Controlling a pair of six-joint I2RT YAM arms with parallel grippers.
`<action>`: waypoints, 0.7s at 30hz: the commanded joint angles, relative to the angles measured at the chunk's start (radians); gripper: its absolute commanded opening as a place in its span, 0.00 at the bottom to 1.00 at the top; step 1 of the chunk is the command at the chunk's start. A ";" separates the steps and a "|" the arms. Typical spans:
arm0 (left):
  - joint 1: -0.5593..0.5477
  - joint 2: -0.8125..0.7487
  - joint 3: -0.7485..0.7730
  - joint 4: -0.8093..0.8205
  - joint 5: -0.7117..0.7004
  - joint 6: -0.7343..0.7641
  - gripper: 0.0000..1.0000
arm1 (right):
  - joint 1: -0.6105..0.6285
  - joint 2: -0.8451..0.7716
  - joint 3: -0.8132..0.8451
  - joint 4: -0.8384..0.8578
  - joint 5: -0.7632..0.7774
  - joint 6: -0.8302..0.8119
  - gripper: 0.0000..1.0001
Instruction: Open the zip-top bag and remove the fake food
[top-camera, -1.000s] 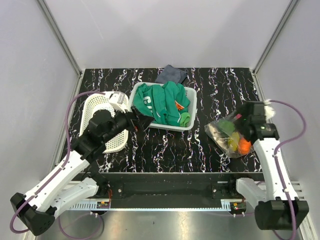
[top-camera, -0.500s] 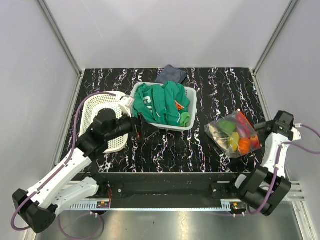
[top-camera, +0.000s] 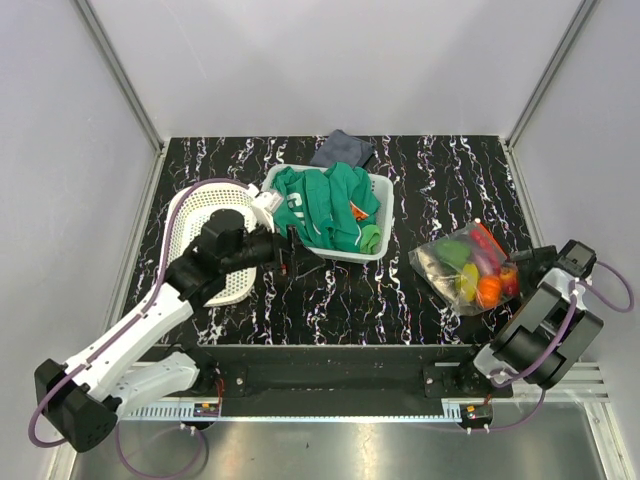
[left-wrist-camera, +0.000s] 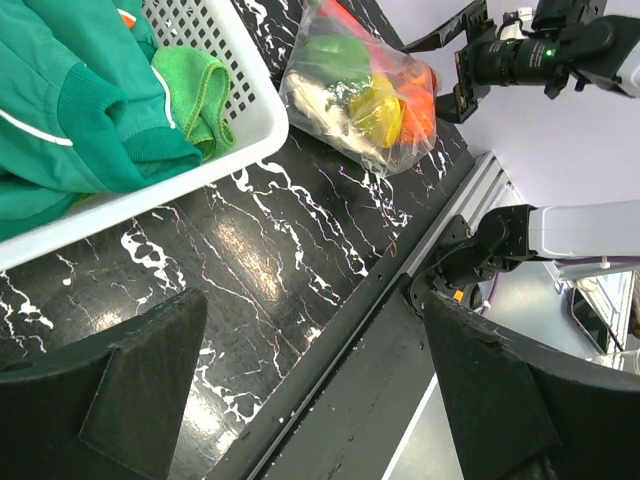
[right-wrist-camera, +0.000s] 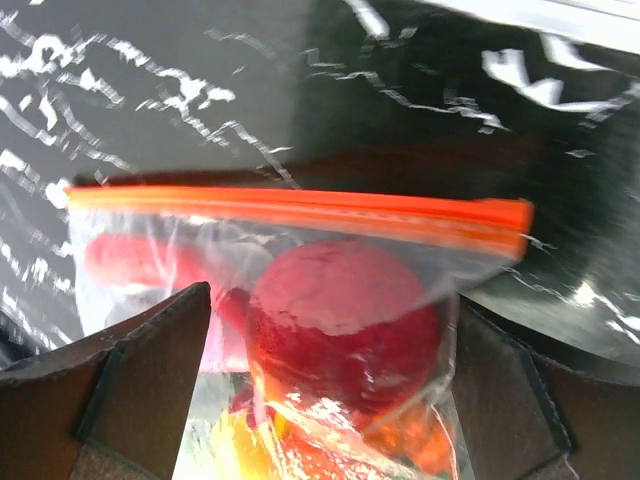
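From above, the clear crinkly zip-top bag (top-camera: 440, 262) lies on the right side of the black marbled table (top-camera: 350, 300), with the colourful plastic fake food (top-camera: 488, 290) inside it. The right gripper (top-camera: 522, 264) is at the bag's right edge, jaws spread. The left gripper (top-camera: 288, 250) hangs just beside the white rectangular basket (top-camera: 378, 190) holding a green garment (top-camera: 325, 205), near a white oval perforated basket (top-camera: 195, 225).

In the left wrist view, its black fingers (left-wrist-camera: 120, 390) stand wide apart over the table, nothing between them. The bag lies well apart, beyond the basket's corner.

In the right wrist view, the fingers flank the bag's end. The orange-red zip strip (right-wrist-camera: 300, 210) runs straight across, and a red round fruit (right-wrist-camera: 345, 320) sits just under it. This pincer is released; whether its pads touch the plastic I cannot tell.
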 joint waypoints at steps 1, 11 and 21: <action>-0.004 0.039 0.060 0.036 0.040 0.007 0.90 | -0.004 -0.039 -0.025 0.164 -0.135 -0.090 0.99; -0.010 0.155 0.127 0.053 0.048 -0.002 0.86 | 0.106 -0.023 -0.017 0.302 -0.347 -0.150 0.67; -0.025 0.267 0.222 0.120 0.062 -0.055 0.83 | 0.176 -0.104 0.001 0.301 -0.442 -0.146 0.09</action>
